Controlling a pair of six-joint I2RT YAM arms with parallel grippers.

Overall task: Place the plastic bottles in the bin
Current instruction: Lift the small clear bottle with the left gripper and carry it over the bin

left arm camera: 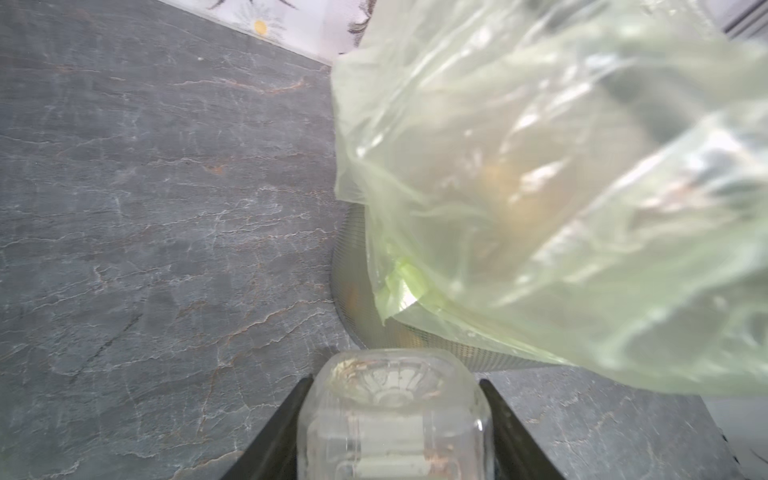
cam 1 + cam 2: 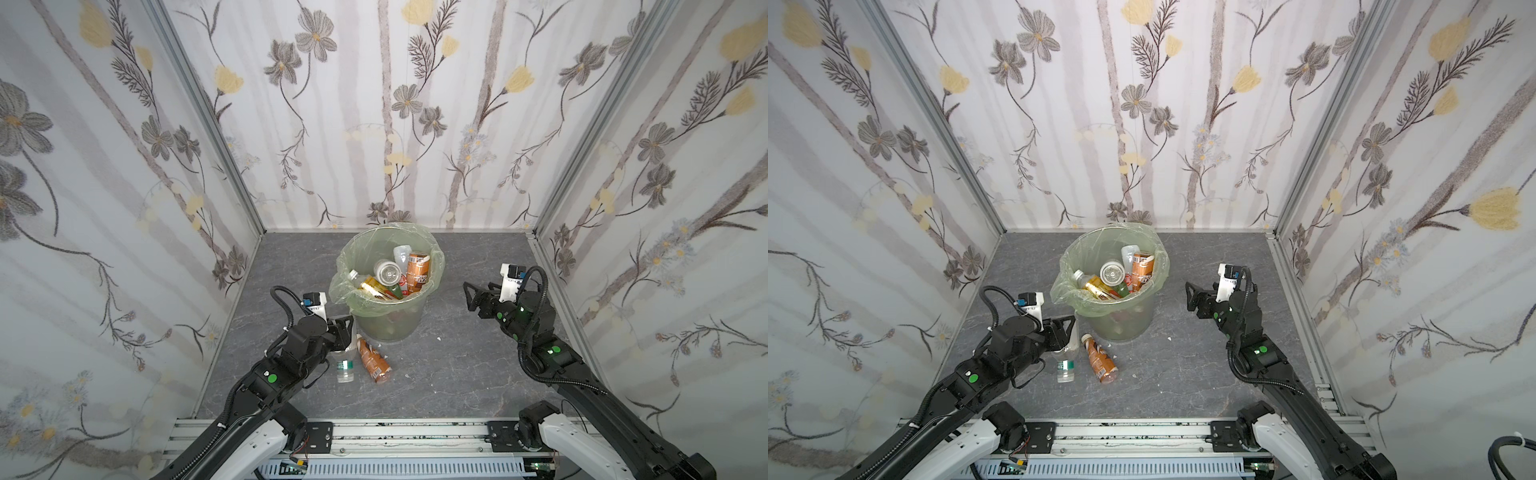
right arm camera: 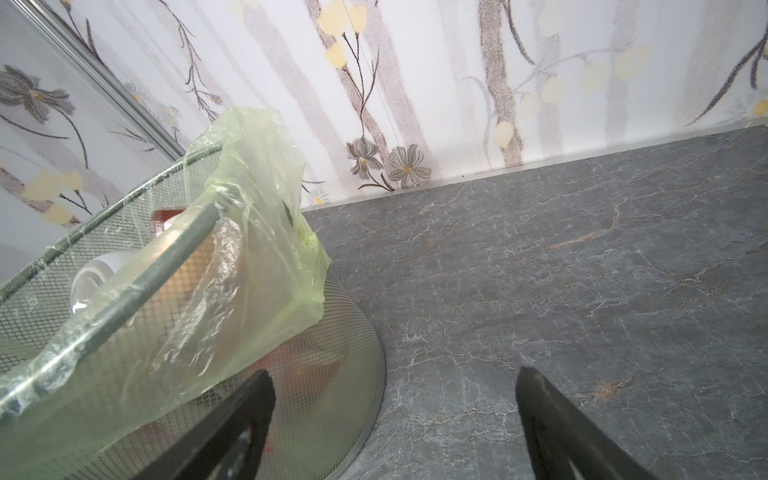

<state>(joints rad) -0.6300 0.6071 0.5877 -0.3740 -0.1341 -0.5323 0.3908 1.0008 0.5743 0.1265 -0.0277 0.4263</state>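
Left fingers (image 1: 284, 436) clamp the clear bottle (image 1: 395, 415) low, just beside the bin (image 2: 392, 326); right fingers (image 3: 232, 426) stand apart, empty. Lift well above the bin's rim, clear of the bag (image 2: 344, 286), before you release.

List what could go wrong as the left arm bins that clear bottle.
The left gripper pinches the clear bottle at its base end only; it may slip or swing when lifted.
The brown bottle lies right beside it and could get knocked rolling.
The bin looks nearly full and its bag sags over the near rim; the bottle may snag or bounce out.
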